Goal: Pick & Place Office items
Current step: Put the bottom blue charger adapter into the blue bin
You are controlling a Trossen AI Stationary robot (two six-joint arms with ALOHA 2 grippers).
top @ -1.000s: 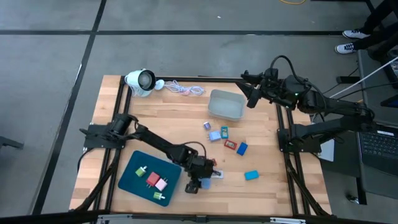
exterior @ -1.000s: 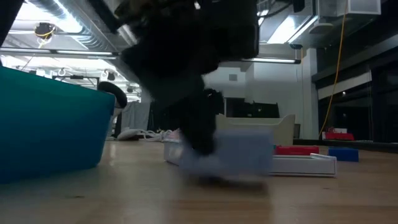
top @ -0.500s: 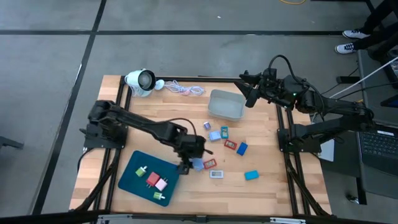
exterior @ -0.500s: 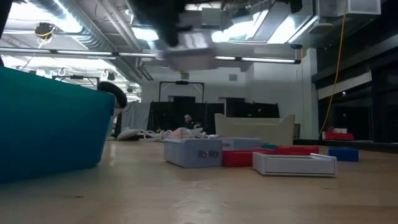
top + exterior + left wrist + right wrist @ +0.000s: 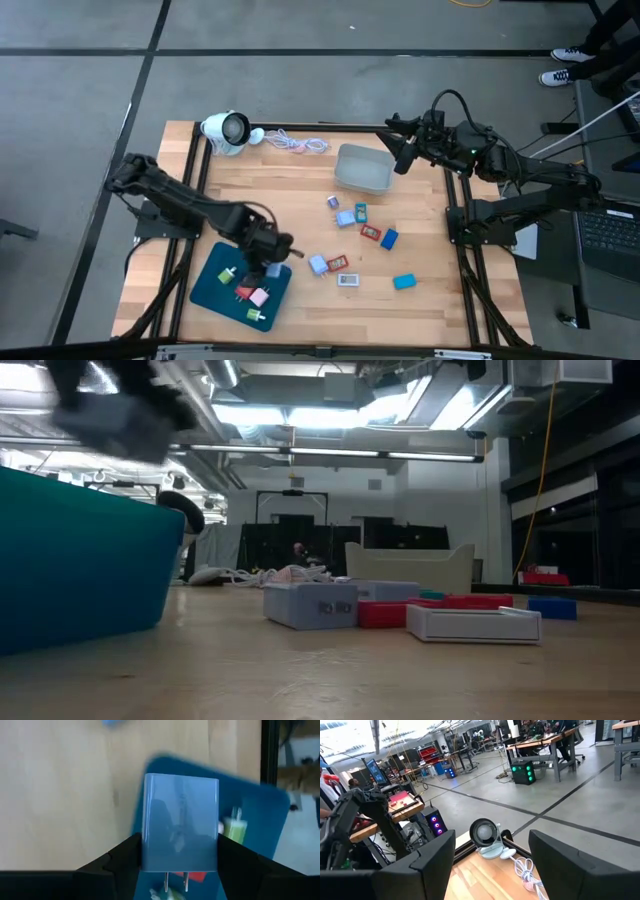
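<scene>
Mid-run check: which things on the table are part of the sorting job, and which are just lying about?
Part of the job:
- light blue plug block held in the left gripper above the teal tray
- pieces already in the tray
- loose pieces on the table

Lying about:
- white round device and its cord
- grey bin
- right gripper, waiting beside the bin

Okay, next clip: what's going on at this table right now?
The left tool is shut on a light blue plug adapter, carrying it above the teal tray, which already holds several small red, pink and green pieces. More pieces lie loose on the wooden table, among them a blue block and a white flat piece. The right tool waits raised at the table's far right corner, beside the grey bin, open and holding nothing.
</scene>
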